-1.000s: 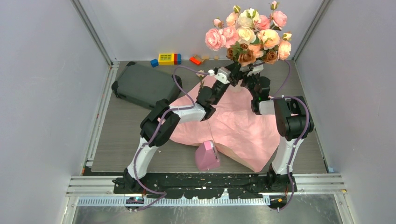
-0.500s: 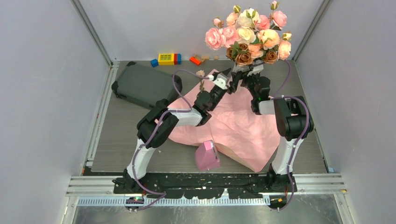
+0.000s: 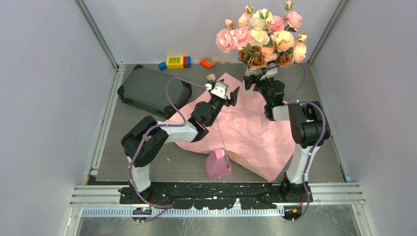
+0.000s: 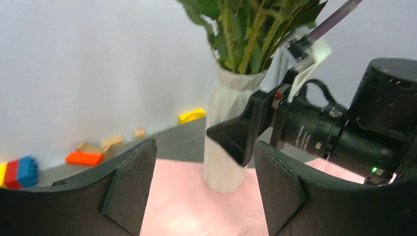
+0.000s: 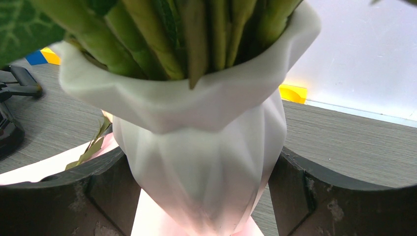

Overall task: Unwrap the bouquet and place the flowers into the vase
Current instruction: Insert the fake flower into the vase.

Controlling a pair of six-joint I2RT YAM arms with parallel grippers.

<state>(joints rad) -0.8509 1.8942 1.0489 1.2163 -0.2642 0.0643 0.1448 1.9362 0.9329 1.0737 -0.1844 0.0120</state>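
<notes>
The flowers [image 3: 260, 34] stand in the white ribbed vase [image 4: 228, 147] at the back of the table, their green stems [image 5: 162, 34] packed into its neck. The vase [image 5: 206, 147] rests on the far part of the bouquet's pale pink wrapping paper [image 3: 251, 130], which lies spread flat. My right gripper [image 3: 256, 83] straddles the vase's body, both pads against it [image 5: 204, 196]. Left of the vase, my left gripper [image 3: 232, 96] hovers over the paper, open and empty [image 4: 204, 196]. From above, the right gripper hides most of the vase.
A small solid pink wedge [image 3: 218, 164] sits at the paper's near edge. A grey case [image 3: 150, 91] lies at the back left. Coloured bricks [image 3: 174, 61] line the back wall. One small pale bloom [image 3: 211, 77] lies by the paper's far corner.
My left gripper has opened and drawn back to the left, away from the vase and stems. The right gripper, vase and flowers have not moved.
</notes>
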